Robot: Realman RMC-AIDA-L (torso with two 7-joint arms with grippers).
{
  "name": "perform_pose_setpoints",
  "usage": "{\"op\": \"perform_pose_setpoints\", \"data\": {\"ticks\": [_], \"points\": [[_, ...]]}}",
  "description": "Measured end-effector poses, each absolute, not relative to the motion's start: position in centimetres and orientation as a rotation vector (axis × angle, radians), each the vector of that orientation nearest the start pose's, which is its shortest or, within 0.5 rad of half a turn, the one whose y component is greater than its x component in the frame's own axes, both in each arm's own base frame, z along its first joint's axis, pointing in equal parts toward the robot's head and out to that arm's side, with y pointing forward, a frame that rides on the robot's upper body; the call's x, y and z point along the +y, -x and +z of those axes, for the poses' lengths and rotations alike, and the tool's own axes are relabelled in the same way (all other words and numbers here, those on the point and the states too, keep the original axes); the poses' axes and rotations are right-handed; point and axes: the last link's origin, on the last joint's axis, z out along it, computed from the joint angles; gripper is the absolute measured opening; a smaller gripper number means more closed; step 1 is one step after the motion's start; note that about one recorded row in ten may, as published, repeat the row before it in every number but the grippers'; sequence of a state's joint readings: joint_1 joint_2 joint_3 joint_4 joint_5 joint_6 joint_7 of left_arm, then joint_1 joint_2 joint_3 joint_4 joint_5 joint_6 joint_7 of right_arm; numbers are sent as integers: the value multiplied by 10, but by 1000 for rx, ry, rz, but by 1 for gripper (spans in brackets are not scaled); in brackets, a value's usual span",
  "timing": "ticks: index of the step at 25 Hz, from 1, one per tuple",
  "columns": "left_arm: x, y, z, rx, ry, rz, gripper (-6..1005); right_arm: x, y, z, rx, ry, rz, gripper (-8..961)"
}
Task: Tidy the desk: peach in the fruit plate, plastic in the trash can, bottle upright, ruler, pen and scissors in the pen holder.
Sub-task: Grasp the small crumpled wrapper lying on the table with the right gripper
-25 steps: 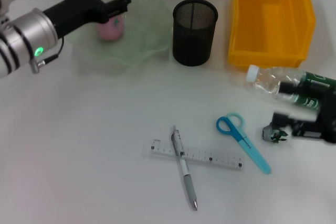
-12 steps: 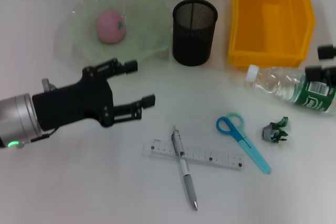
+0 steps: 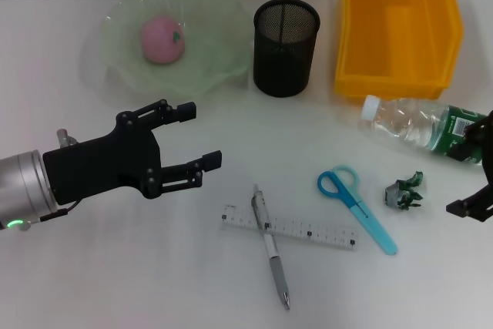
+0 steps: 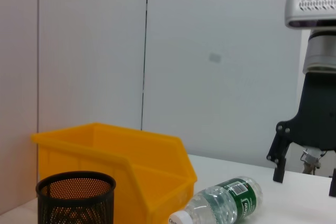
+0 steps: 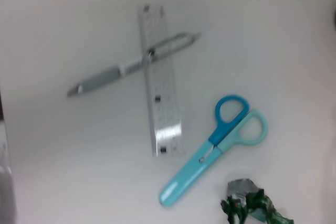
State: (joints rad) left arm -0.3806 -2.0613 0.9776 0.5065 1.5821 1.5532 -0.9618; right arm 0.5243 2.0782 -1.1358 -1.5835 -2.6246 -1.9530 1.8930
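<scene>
Since approx. half a sec ago the left claw (image 3: 189, 138) came a bit lower and toward the pen (image 3: 270, 246), and the right claw (image 3: 479, 166) came back in at the desk (image 3: 115, 267) edge, near the bottle (image 3: 420, 125).

Risk, in my judgement: pen lies across the ruler (image 3: 289, 226), so a grab on one can drag the other. Right claw is just beside the bottle and can roll it away; crumpled plastic (image 3: 404, 194) is small and may slip.

Left arm reaches in low from the left, claw wide and holding nothing, between the fruit plate (image 3: 208, 75) and the pen. Right claw shows only partly, looks spread.

Peach (image 3: 162, 38) already in the plate. Scissors (image 3: 356, 207) on desk; pen holder (image 3: 286, 47) and yellow trash can (image 3: 397, 28) behind.
</scene>
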Motion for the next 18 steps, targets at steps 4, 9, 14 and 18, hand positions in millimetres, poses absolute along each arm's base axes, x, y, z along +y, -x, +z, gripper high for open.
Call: {"op": "perform_pose_setpoints", "data": {"ticks": [4, 9, 14, 18], "points": [[289, 276, -24, -343, 2629, -887, 834, 317, -201, 58, 187, 2903, -704, 816], [291, 275, -27, -353, 2633, -875, 834, 327, -205, 36, 93, 2896, -734, 815], [291, 275, -27, -355, 2634, -876, 835, 331, -208, 12, 89, 2933, -761, 815], [290, 277, -27, -361, 2631, -874, 835, 334, -213, -2, 104, 2940, -779, 816]]}}
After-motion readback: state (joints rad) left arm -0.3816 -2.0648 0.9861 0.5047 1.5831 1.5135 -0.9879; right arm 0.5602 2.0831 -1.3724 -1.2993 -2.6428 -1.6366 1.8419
